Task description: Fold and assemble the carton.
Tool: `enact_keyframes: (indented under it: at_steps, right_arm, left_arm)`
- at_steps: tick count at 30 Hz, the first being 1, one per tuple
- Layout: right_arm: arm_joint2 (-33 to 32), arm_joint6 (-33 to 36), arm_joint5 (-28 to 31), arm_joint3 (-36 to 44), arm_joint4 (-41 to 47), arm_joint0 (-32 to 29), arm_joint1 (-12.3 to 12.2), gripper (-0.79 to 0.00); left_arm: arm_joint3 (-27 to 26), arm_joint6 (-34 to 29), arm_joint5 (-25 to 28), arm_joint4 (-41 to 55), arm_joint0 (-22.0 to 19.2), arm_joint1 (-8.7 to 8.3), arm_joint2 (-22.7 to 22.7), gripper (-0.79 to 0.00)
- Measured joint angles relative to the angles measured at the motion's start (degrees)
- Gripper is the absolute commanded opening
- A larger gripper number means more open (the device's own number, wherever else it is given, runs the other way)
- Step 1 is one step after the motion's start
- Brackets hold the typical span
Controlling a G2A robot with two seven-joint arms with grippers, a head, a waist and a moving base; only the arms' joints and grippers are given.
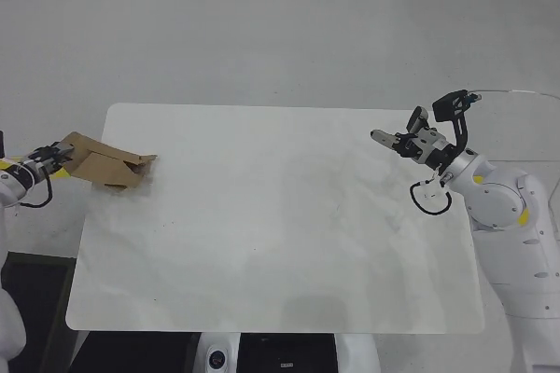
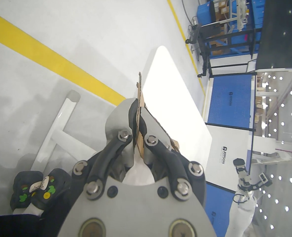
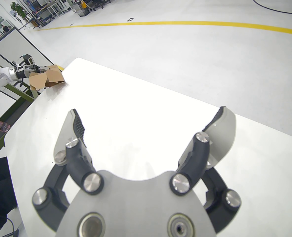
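**One arm on the carton, one arm free**

One flap of the brown carton [image 1: 105,164] was pinched between the closed fingers of the left gripper [image 1: 52,158]. The left wrist view showed the cardboard edge-on, clamped tight between the black pads. The carton was held up in the air, only part-folded, at the far left corner of the white table [image 1: 280,242]. Its gripped end hung out past the table edge and its other end was over the top.

The right gripper [image 1: 386,138] hovered above the far right side, well apart from the carton. Its jaws were spread wide and held nothing.

The step in hand looked like bringing the carton in to where both arms could work on it. To do it well, the left arm probably needed to draw the cardboard fully onto the table towards the middle. It would have to lower the carton gently, so the loose panels did not swing or catch on the edge. A grip on a single flap could twist or tear, so a slow move seemed wise. The right gripper would best meet an opposite panel before any fold was pressed.
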State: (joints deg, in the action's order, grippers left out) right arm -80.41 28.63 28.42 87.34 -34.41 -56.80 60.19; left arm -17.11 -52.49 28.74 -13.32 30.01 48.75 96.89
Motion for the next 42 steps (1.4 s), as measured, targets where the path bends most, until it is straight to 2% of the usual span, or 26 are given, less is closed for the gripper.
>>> enact_keyframes:
  at_steps: [8,12,19,25,34,42]
  right_arm:
    - [0.0,0.0,0.0,0.0,0.0,0.0,0.0,0.000]
    - [0.0,0.0,0.0,0.0,0.0,0.0,0.0,0.000]
    - [0.0,0.0,0.0,0.0,0.0,0.0,0.0,0.000]
    - [0.0,0.0,0.0,0.0,0.0,0.0,0.0,0.000]
    - [0.0,0.0,0.0,0.0,0.0,0.0,0.0,0.000]
    - [0.0,0.0,0.0,0.0,0.0,0.0,0.0,0.000]
  left_arm:
    - [-4.6,-3.8,2.5,6.5,-0.5,0.58,0.1,-0.785]
    - [-9.0,-4.9,3.6,8.8,-1.1,1.86,-2.0,-0.785]
    - [-16.7,-3.8,0.9,14.0,-2.6,4.75,-7.3,-0.785]
    - [-21.1,-2.8,-1.4,16.0,-4.4,6.93,-12.9,-0.785]
    - [-25.5,-2.4,-0.9,15.3,-7.3,10.90,-24.3,-0.785]
    - [-26.3,-3.5,-1.3,19.4,-9.4,13.79,-31.0,-0.785]
